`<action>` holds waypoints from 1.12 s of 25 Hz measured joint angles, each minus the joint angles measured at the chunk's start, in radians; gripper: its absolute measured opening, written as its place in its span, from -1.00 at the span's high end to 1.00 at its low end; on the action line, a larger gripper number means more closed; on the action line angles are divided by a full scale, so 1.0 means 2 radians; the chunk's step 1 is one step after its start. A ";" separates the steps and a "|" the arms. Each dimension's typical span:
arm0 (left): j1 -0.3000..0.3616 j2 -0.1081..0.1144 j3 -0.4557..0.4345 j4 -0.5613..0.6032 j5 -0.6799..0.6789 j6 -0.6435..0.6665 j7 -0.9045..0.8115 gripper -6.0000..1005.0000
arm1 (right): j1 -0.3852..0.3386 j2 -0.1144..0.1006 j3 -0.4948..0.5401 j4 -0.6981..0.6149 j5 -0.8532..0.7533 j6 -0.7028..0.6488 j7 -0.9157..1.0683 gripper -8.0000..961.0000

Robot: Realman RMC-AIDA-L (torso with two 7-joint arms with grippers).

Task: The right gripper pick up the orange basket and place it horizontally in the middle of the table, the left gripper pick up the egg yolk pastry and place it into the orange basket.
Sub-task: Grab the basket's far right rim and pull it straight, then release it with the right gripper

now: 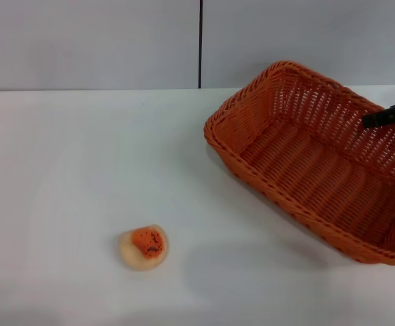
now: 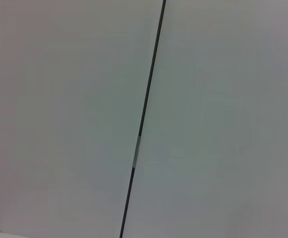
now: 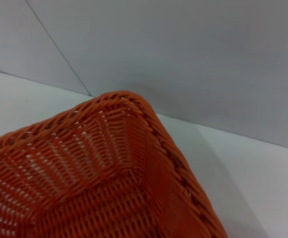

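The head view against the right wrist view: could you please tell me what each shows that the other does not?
Only the head view shows the egg yolk pastry lying alone on the table, most of the orange basket and the right hand over the basket's far side. Only the right wrist view shows one basket corner up close. Both share the basket, the table and the grey wall with its dark seam.

The basket (image 1: 313,163) is orange all over, woven in tight horizontal bands across its floor, with open lattice-like weave on the sloping sides and a braided rim. The pastry (image 1: 143,248) is pale beige, topped with a bright orange patch flecked with dark specks. The table (image 1: 81,170) is plain white. The wall (image 1: 88,41) behind is pale grey, split by one thin dark vertical line. The right gripper (image 1: 389,114) is black.
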 joint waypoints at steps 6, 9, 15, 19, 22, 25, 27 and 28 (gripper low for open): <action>0.002 0.001 -0.002 0.001 0.000 0.000 0.000 -0.58 | 0.002 0.007 -0.022 0.010 -0.006 -0.029 0.000 -0.63; -0.001 0.001 -0.002 0.001 0.000 0.000 0.000 -0.58 | 0.005 0.010 -0.036 0.019 -0.006 -0.030 0.003 -0.63; -0.003 0.002 -0.005 0.001 0.000 0.000 0.000 -0.58 | 0.010 0.012 -0.054 0.035 -0.008 -0.031 0.009 -0.25; -0.003 0.002 -0.005 0.001 0.000 0.000 0.000 -0.58 | 0.005 0.016 -0.064 0.018 -0.010 -0.028 0.010 -0.15; -0.002 0.002 -0.005 0.001 0.000 0.000 0.000 -0.58 | 0.005 0.016 -0.065 0.014 -0.010 -0.025 0.009 -0.08; -0.001 0.002 -0.005 0.001 0.000 0.001 0.000 -0.57 | 0.007 0.016 -0.072 0.004 -0.010 -0.019 0.004 0.00; -0.001 0.002 -0.005 0.001 0.000 0.001 0.000 -0.57 | 0.011 0.016 -0.085 -0.004 -0.010 -0.016 0.001 0.10; -0.001 0.002 -0.005 0.001 0.000 0.001 0.000 -0.57 | 0.014 0.016 -0.093 -0.008 -0.010 -0.015 0.000 0.18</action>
